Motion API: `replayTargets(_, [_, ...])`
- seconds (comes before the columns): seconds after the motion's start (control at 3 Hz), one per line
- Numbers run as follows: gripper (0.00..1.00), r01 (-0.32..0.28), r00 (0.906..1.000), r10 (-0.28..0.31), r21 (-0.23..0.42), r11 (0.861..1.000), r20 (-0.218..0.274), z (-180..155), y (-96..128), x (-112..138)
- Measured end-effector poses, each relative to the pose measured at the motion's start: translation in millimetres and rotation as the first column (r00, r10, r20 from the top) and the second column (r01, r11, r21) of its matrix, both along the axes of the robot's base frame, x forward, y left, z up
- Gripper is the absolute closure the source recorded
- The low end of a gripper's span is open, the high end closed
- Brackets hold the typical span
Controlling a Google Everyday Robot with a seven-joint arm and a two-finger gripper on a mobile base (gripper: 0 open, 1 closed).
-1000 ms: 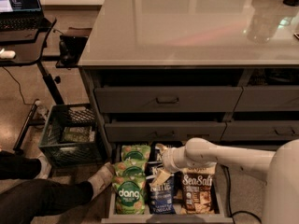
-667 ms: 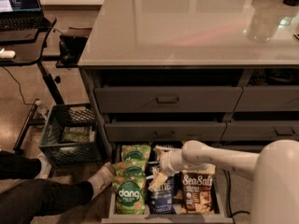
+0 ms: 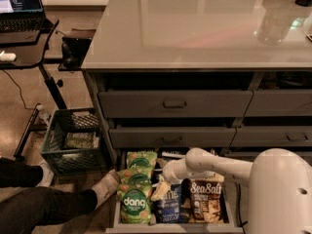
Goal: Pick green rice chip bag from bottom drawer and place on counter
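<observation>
- The counter (image 3: pixel 195 28) has no green bag on it yet.
- Our arm (image 3: pixel 219 165) reaches in from the right. It has slid a little to the left since a second ago, and more of its big round part shows now.
- The drawer (image 3: pixel 170 226) is pulled wide open, the same as before.
- The green bag (image 3: pixel 134 204) lies at the front left of the drawer. It has not moved.
- The blue bag (image 3: pixel 170 204) lies just beside it, in the middle.
- The gripper (image 3: pixel 161 189) hangs low over the left edge of the blue bag, right next to the green bag. It is a bit nearer to the green bag than before. It is wide open, and it holds nothing.
- We think the reach is almost done. The gripper needs to go a little more left, or it may grab the blue bag.
</observation>
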State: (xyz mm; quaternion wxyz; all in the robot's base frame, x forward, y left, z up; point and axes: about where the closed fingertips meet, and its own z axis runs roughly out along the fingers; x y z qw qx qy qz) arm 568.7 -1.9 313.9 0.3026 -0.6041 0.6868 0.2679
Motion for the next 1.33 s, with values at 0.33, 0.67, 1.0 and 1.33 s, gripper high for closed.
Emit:
replayTargets(0.33, [0.00, -0.026, 0.9990, 0.026, 0.014, 1.000, -0.037, -17.2, 13.0, -4.5])
replayTargets(0.67, [0.16, -0.049, 0.9939, 0.051, 0.026, 0.998, -0.098, -43.3, 28.4, -11.7])
replayTargets(1.0, [0.08, -0.068, 0.9886, 0.071, 0.025, 0.997, -0.133, -55.3, 40.4, -20.5])
replayTargets(1.33, [0.10, -0.083, 0.9835, 0.085, 0.019, 0.996, -0.160, -63.2, 47.9, -25.3])
